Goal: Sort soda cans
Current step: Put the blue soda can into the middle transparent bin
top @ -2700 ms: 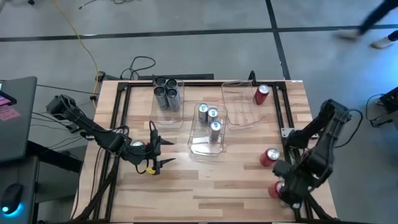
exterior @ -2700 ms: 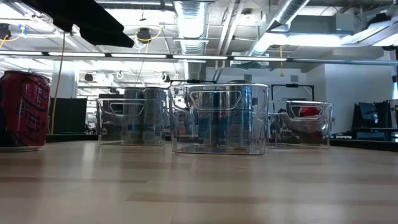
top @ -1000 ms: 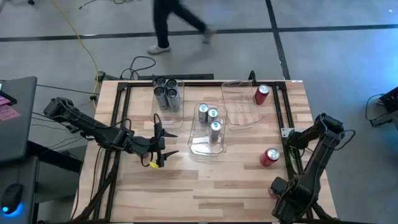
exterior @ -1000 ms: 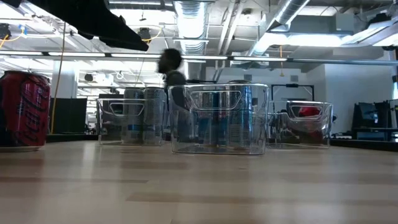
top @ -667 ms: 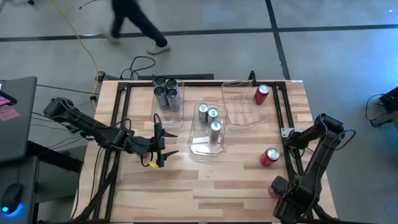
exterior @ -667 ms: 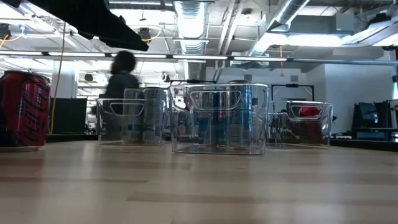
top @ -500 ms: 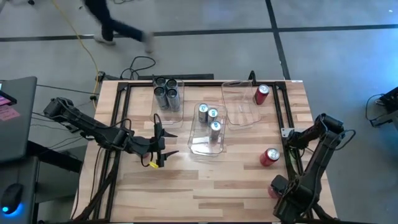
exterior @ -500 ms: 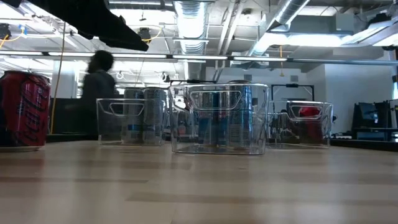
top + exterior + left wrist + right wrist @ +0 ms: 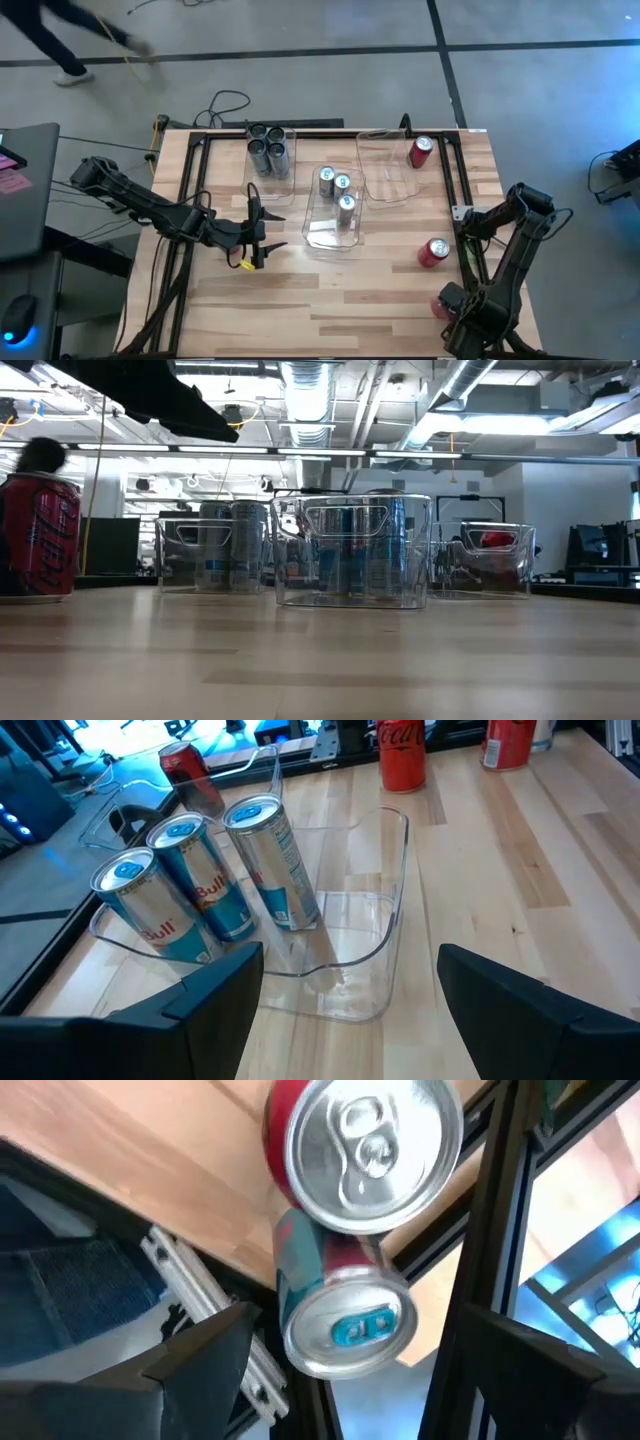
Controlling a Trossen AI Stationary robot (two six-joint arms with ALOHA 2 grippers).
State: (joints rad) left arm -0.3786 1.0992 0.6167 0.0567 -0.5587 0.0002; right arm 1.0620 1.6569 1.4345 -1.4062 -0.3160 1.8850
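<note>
In the high view my left gripper (image 9: 266, 236) hangs open just left of the middle clear bin (image 9: 335, 232). That bin holds three silver-blue cans (image 9: 200, 880), standing upright. My right gripper (image 9: 350, 1370) is open at the table's near right corner, pointing down over a red can (image 9: 365, 1150) and a second can with a blue tab (image 9: 345, 1320). Its fingers stand on either side of that second can, apart from it. Several dark grey cans (image 9: 268, 150) stand in the far left bin. One red can (image 9: 421, 150) is at the far right bin (image 9: 385, 185), and another (image 9: 433, 252) stands on the bare wood.
A black metal frame (image 9: 458, 185) runs along the table's edges, and a rail of it (image 9: 500, 1230) passes close by my right gripper. Cables (image 9: 225, 105) lie on the floor beyond the far edge, where a person (image 9: 60, 40) is walking. Bare wood (image 9: 340, 290) spans the near middle.
In the last second neither arm nor any can has visibly moved. A person on the floor beyond the far edge has walked toward the left. Before that, my left gripper moved toward the middle bin.
</note>
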